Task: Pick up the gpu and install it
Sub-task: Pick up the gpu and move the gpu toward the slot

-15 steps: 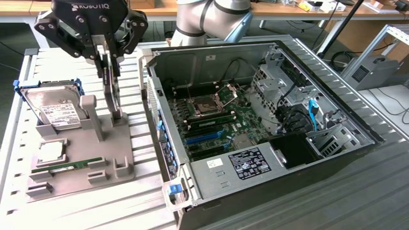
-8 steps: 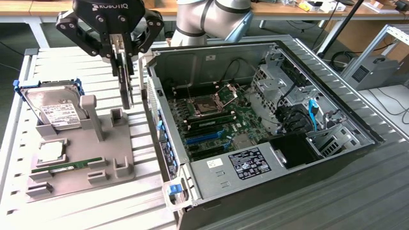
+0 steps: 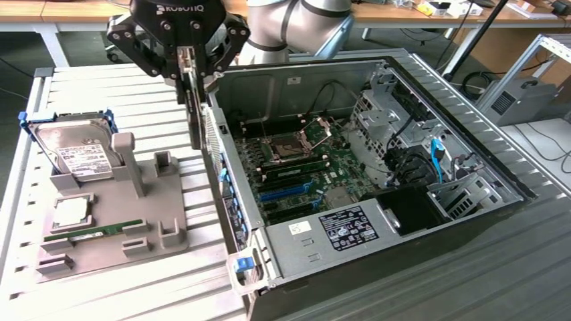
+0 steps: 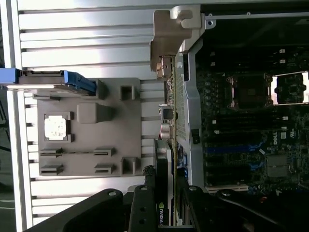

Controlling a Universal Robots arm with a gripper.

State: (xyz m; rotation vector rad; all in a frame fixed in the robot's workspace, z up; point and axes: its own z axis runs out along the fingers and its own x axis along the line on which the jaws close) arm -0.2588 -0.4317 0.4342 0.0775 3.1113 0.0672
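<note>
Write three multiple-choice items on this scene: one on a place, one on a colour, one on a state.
1. Where is the gpu? A seated in a slot; B held in the jaws, beside the computer case; C lying on the floor.
2. The frame around the hard drive is: A red; B blue; C yellow.
3. The computer case is: A closed; B open; C upside down.
Key: B, the jaws clamp it upright; B, blue ends show; B, its motherboard is exposed.
</note>
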